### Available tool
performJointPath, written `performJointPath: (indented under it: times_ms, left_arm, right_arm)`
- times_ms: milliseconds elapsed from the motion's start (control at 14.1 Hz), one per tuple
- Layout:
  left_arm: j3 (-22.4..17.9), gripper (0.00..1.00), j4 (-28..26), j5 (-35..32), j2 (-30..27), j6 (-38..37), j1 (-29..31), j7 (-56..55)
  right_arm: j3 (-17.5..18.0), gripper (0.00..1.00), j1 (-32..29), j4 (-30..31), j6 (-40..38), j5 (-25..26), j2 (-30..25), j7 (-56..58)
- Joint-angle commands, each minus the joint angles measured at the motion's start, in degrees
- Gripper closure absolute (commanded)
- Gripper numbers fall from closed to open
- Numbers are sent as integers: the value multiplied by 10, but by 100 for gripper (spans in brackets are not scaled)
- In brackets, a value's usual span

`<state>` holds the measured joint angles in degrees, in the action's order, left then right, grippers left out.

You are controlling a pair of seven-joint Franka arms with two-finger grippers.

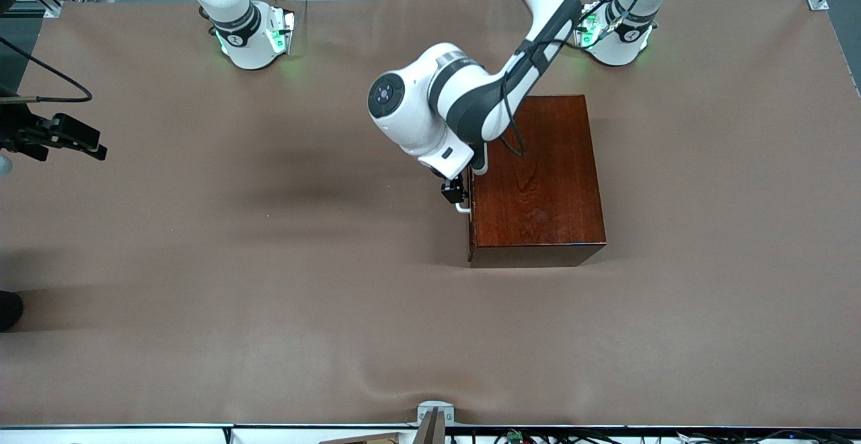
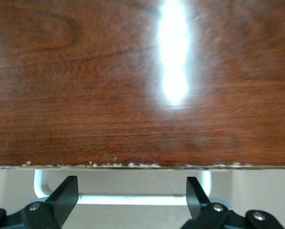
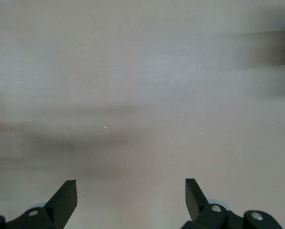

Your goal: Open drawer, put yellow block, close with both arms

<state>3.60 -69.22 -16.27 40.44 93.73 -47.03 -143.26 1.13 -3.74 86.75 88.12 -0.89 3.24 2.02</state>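
Note:
The glossy dark mahogany box (image 1: 538, 181) stands mid-table with its drawer shut. Only the drawer's white U-shaped handle (image 1: 463, 208) shows, on the box face toward the right arm's end. My left gripper (image 1: 455, 194) hangs right at that handle, beside the box's top edge. In the left wrist view the box top (image 2: 132, 86) fills the picture, and the handle bar (image 2: 132, 199) runs between the open, empty fingers of the left gripper (image 2: 132, 193). My right gripper (image 3: 131, 193) is open and empty over bare table at the right arm's end. The yellow block is out of view.
Brown cloth (image 1: 269, 282) covers the table, with wrinkles near the front edge. The arms' green-lit bases (image 1: 252, 37) stand along the edge farthest from the front camera. A black device with a cable (image 1: 60, 136) hangs over the table's right arm end.

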Motion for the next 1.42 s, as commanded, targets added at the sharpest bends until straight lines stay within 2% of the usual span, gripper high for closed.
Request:
performJointPath:
  times_ms: [0, 71, 142, 284, 355, 710, 1065, 1349]
  left_arm:
    - [-7, 0, 6, -54, -29, -13, -3, 6]
    - [-7, 0, 6, -122, -33, -14, -3, 15]
    - [1, 0, 6, -161, -34, -14, -3, 26]
    - [-5, 0, 5, -166, -46, -14, 10, 65]
    - [-4, 0, 4, -162, -53, -14, 34, 96]
    - [0, 0, 1, -92, -94, 16, 162, 283]
    - [1, 0, -12, -31, -126, 27, 261, 483]
    - [2, 0, -65, 27, -180, 76, 336, 610]
  right_arm:
    - [3, 0, -1, 8, -3, 8, -12, 4]
    - [3, 0, -1, 8, -3, 7, -11, 5]
    - [3, 0, -1, 8, -2, 7, -11, 4]
    - [3, 0, -1, 8, -2, 6, -11, 5]
    - [3, 0, -1, 8, -2, 6, -11, 5]
    - [3, 0, 0, 8, -2, 6, -11, 4]
    - [3, 0, 0, 8, -2, 6, -11, 4]
    - [3, 0, -1, 8, -1, 7, -11, 3]
